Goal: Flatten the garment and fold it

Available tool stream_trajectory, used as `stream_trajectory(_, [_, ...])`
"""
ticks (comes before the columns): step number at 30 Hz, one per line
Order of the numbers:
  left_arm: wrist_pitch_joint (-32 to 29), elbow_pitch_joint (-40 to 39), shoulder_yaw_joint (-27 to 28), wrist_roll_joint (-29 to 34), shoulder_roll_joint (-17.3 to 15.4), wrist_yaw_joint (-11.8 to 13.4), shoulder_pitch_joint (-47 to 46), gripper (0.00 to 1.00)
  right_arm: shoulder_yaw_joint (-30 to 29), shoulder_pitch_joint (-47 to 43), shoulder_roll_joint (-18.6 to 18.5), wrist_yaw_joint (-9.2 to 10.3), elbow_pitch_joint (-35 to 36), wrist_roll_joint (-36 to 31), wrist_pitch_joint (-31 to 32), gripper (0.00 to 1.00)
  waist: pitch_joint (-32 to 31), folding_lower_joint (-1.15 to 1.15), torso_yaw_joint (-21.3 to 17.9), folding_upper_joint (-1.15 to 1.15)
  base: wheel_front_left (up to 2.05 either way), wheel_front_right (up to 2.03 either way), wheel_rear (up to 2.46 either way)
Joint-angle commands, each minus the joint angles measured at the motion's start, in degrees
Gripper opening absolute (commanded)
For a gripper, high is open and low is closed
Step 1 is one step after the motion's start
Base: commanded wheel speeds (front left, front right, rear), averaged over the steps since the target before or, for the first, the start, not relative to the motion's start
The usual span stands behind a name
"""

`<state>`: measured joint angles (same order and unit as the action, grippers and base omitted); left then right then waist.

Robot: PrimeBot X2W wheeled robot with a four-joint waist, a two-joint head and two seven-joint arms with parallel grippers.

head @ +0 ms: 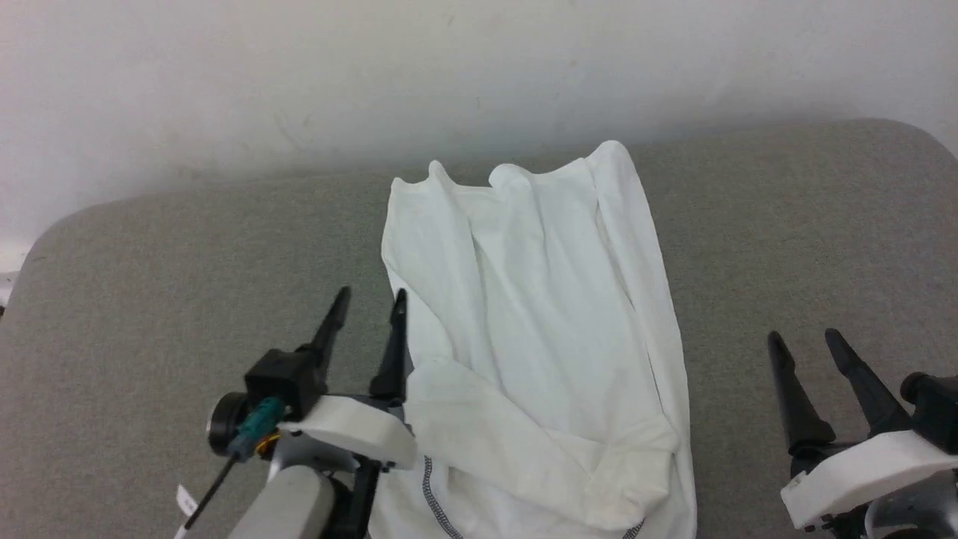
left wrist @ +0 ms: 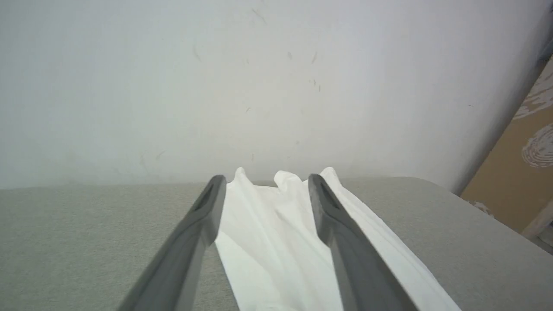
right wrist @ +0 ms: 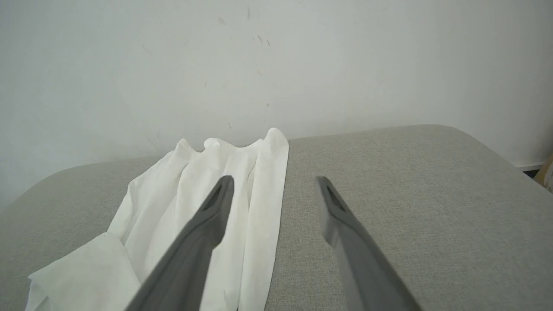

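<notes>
**Left tool right at the shirt**

Left tool spread wide and empty, its inner finger just beside the shirt's left edge. Right tool also wide and empty, over bare table, apart from the cloth. The shirt lies rumpled between them, its long axis running away from the robot. Left arm is nearer.

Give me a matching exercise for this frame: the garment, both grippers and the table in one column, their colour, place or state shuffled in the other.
1 garment
2 left gripper
3 right gripper
4 table

a open, over bare surface right of the garment
b grey, fabric-covered
c white, wrinkled, lying lengthwise
d open, at the garment's left edge

Pairs: 1-c, 2-d, 3-a, 4-b
</notes>
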<state>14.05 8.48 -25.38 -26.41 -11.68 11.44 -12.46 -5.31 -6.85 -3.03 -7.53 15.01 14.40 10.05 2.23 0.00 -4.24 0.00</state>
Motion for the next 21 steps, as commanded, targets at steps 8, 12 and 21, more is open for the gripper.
stream_trajectory(8, [0.87, -0.72, 10.10, -1.75, -4.58, 3.81, 6.36, 1.00, 0.52, 0.21, 0.15, 0.04, -2.55, -1.82, -0.05, 1.00, 0.24, 0.00, 2.96, 0.00, 0.00, 0.00, 0.00])
stream_trajectory(12, [0.89, -2.13, 12.68, -1.99, -7.31, 4.13, 8.71, 1.00, -0.66, 2.20, 0.14, 0.04, -5.72, -1.53, 0.81, 1.00, 1.95, 0.00, 4.02, 0.00, 0.00, 0.00, 0.00])
stream_trajectory(21, [0.20, -8.73, 13.45, -1.77, -10.72, 3.07, 9.10, 1.00, -5.94, 20.96, -2.10, 0.04, -25.63, 7.07, 6.37, 1.00, 9.03, 0.00, 5.39, 0.00, 0.00, 0.00, 0.00])
